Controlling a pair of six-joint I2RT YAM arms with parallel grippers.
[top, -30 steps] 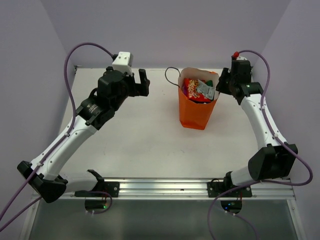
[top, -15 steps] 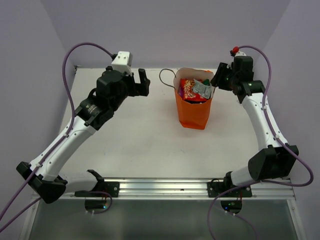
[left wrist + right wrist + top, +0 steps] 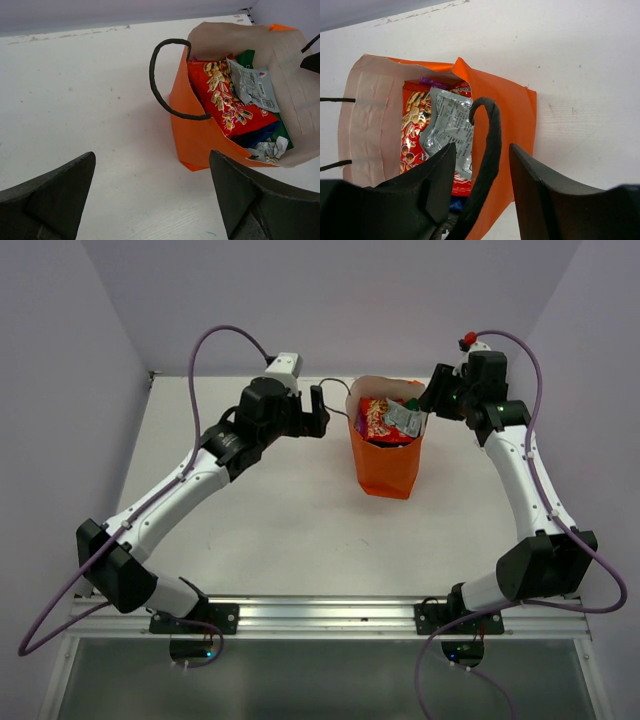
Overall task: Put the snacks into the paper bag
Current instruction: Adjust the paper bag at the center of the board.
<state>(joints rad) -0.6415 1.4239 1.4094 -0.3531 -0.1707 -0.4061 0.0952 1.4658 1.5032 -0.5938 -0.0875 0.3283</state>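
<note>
Since half a second ago the left arm [image 3: 190, 485] has swung in toward 3 o'clock, bringing its gripper [image 3: 318, 412] close to the bag [image 3: 388, 458], while the bag and the right arm [image 3: 520, 475] sit where they were. On the white table [image 3: 270, 520] the bag stands upright at about 1 o'clock from centre, mouth open, with all the snacks inside it. The left gripper hangs off the bag's 9 o'clock side, near it but apart, with its jaws spread wide and holding nothing. The right gripper [image 3: 434, 400] is at the bag's rim at about 2 o'clock. Its jaws are part-way apart, and one black cord handle [image 3: 490, 145] loops up between the fingers [image 3: 437, 180] without being pinched. In the bag the red packet [image 3: 227, 100] is the largest. The green packet [image 3: 246, 56] shows behind it toward 12 o'clock, and the blue one [image 3: 260, 135] peeks out beneath it. The silver-grey packet [image 3: 252, 87] rests on top of the red. Only a sliver of the purple packet [image 3: 432, 81] shows at the bag's 9 o'clock wall. The other handle [image 3: 154, 85] hangs outside the bag at its 9 o'clock side, facing the left gripper.
</note>
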